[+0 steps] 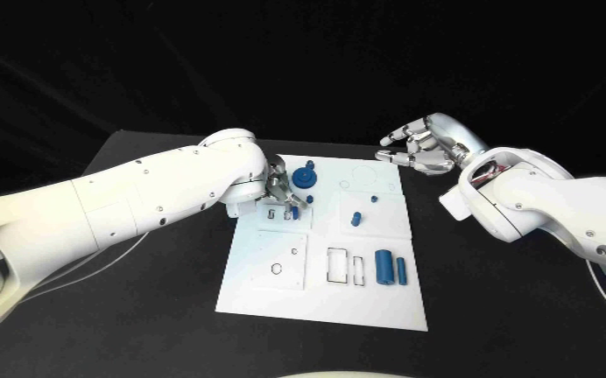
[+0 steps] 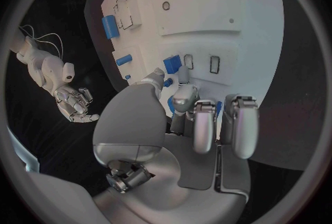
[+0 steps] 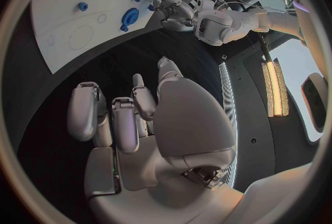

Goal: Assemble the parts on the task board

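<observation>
The white task board (image 1: 322, 295) lies in the middle of the black table. My left hand (image 1: 280, 192) hangs low over its far left part, and nothing sits pinched between its thumb and a fingertip (image 2: 182, 92). A blue gear (image 1: 305, 177) stands just beyond that hand. A blue block (image 2: 172, 63) lies beside two narrow slots. Two blue cylinders (image 1: 391, 268) lie on the board's right side, with smaller blue pieces (image 1: 356, 217) further up. My right hand (image 1: 423, 146) floats past the board's far right corner, fingers loosely curled and holding nothing.
Outlined recesses mark the board: a round one (image 1: 278, 268) near left and a rectangular one (image 1: 336, 265) beside it. A thin cable (image 1: 88, 266) trails over the table beneath my left arm. Bare black tabletop (image 1: 505, 308) surrounds the board.
</observation>
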`<state>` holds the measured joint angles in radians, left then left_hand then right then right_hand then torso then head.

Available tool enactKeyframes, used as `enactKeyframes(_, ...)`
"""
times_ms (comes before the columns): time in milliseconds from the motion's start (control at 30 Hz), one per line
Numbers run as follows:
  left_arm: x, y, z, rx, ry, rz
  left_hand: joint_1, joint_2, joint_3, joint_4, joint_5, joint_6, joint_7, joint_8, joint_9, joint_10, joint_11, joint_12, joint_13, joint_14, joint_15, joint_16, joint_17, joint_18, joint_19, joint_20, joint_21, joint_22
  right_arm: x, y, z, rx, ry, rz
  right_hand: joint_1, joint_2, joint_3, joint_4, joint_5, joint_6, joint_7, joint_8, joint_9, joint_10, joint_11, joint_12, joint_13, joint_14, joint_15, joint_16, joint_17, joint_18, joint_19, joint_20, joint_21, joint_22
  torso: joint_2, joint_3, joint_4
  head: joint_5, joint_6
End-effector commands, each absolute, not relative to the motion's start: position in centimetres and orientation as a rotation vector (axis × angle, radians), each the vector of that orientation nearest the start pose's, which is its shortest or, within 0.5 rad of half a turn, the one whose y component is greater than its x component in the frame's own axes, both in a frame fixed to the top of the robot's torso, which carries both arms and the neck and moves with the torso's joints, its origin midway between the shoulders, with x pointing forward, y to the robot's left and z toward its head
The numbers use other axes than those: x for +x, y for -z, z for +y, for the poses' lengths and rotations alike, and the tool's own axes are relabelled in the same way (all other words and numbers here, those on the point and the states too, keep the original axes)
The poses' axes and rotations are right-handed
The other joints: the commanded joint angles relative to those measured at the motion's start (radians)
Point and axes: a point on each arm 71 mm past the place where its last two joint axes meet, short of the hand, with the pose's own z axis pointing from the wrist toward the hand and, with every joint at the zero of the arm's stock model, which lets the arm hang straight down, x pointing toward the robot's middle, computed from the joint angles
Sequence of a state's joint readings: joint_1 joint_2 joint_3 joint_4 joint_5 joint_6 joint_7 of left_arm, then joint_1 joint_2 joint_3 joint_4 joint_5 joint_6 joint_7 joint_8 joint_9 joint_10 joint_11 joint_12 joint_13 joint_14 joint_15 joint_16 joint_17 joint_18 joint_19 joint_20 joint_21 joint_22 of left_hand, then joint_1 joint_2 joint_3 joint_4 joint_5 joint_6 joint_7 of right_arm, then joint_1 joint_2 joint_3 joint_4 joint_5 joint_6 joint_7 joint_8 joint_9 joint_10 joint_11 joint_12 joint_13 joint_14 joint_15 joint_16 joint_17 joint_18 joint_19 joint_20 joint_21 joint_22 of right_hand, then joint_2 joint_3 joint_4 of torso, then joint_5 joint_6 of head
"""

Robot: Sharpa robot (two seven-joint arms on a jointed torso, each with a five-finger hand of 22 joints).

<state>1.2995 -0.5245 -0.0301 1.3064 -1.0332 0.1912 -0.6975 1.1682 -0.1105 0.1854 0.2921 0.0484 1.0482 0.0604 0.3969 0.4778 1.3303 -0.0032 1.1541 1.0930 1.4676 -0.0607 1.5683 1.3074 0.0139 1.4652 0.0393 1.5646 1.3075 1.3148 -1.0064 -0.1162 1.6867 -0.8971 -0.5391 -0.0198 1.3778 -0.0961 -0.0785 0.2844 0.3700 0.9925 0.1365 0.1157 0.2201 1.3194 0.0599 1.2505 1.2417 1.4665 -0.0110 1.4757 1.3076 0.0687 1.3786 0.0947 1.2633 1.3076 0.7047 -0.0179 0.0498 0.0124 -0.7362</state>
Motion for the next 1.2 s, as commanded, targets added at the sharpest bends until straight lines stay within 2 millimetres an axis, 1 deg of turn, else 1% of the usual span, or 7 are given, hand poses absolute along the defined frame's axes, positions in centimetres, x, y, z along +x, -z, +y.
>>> enactKeyframes(33,52.11,19.10,12.05,-0.126,0.287,2.365,0.012,-0.001,0.008,-0.002,0.002,-0.010,0.000,0.004,0.003,0.001,-0.007,0.006,0.002,0.103,-0.006,0.002,0.263,-0.014,0.106,-0.004,0.006,0.263,46.62,14.23,-24.28,0.379,-0.877,1.559,-0.003,0.006,-0.004,0.001,0.003,0.008,-0.002,0.004,0.001,-0.001,-0.007,-0.004,0.000,0.059,-0.007,-0.004,0.086,0.009,-0.003,-0.003,-0.005,0.041,0.000,0.0002,0.0002,0.000,-0.001)
enactKeyframes(700,52.02,19.17,11.86,-0.109,0.294,2.374,0.063,0.000,0.071,-0.008,0.002,-0.022,-0.003,0.010,0.038,0.001,-0.010,0.003,0.007,0.103,-0.008,0.002,0.263,-0.014,0.106,-0.004,0.006,0.263,46.64,14.30,-24.19,0.378,-0.878,1.562,-0.002,0.009,-0.003,-0.001,0.005,0.008,-0.002,0.004,0.002,0.000,-0.007,-0.003,0.000,0.059,-0.007,-0.004,0.085,0.009,-0.003,-0.003,-0.006,0.040,0.001,0.0008,-0.0003,0.000,-0.005)
enactKeyframes(867,52.07,19.16,11.82,-0.115,0.298,2.371,0.093,0.012,0.107,-0.015,0.002,-0.030,-0.004,0.007,0.048,-0.002,-0.012,-0.003,0.004,0.103,-0.010,0.002,0.263,-0.014,0.106,-0.005,0.006,0.263,46.64,14.31,-24.17,0.377,-0.878,1.563,-0.002,0.009,-0.003,-0.001,0.005,0.008,-0.002,0.004,0.002,0.000,-0.007,-0.003,0.000,0.059,-0.007,-0.004,0.085,0.009,-0.003,-0.003,-0.006,0.040,0.001,0.0012,-0.0002,-0.001,-0.005)
enactKeyframes(967,52.08,19.17,11.85,-0.127,0.307,2.371,0.131,0.026,0.157,-0.031,0.002,-0.039,-0.005,0.002,0.056,-0.007,-0.013,-0.013,-0.002,0.103,-0.012,0.002,0.263,-0.014,0.106,-0.006,0.006,0.263,46.63,14.31,-24.18,0.377,-0.878,1.563,0.000,0.010,-0.003,-0.001,0.006,0.008,-0.002,0.004,0.002,0.001,-0.008,-0.002,0.001,0.059,-0.007,-0.005,0.085,0.009,-0.003,-0.003,-0.007,0.040,0.001,0.0012,-0.0002,-0.001,-0.006)
enactKeyframes(1033,52.07,19.18,11.89,-0.138,0.314,2.373,0.163,0.034,0.203,-0.051,0.004,-0.046,-0.004,-0.003,0.062,-0.012,-0.014,-0.023,-0.009,0.103,-0.015,0.002,0.263,-0.014,0.106,-0.007,0.006,0.263,46.63,14.31,-24.19,0.377,-0.878,1.563,0.000,0.010,-0.003,-0.001,0.006,0.008,-0.002,0.004,0.002,0.001,-0.008,-0.002,0.001,0.059,-0.007,-0.005,0.085,0.009,-0.003,-0.003,-0.007,0.040,0.001,0.0011,-0.0002,-0.001,-0.006)
enactKeyframes(1133,52.01,19.21,12.04,-0.167,0.333,2.382,0.188,0.027,0.286,-0.080,0.006,-0.053,-0.001,-0.005,0.077,-0.015,-0.013,-0.038,-0.018,0.103,-0.013,0.002,0.263,-0.014,0.106,-0.008,0.006,0.263,46.63,14.31,-24.21,0.377,-0.878,1.562,0.001,0.011,-0.002,-0.002,0.008,0.008,-0.002,0.004,0.002,0.000,-0.008,-0.003,0.000,0.059,-0.007,-0.005,0.085,0.009,-0.004,-0.003,-0.009,0.039,0.000,0.0010,0.0002,-0.003,-0.006)
enactKeyframes(1200,51.94,19.23,12.19,-0.192,0.348,2.388,0.194,0.011,0.348,-0.104,0.032,-0.058,0.003,-0.004,0.090,-0.016,-0.009,-0.048,-0.023,0.103,-0.011,0.002,0.263,-0.014,0.105,-0.007,0.006,0.263,46.64,14.31,-24.23,0.378,-0.877,1.561,0.001,0.011,-0.002,-0.002,0.009,0.008,-0.002,0.004,0.002,0.000,-0.008,-0.003,0.000,0.059,-0.007,-0.005,0.085,0.009,-0.004,-0.003,-0.009,0.038,0.000,0.0010,0.0002,-0.004,-0.006)
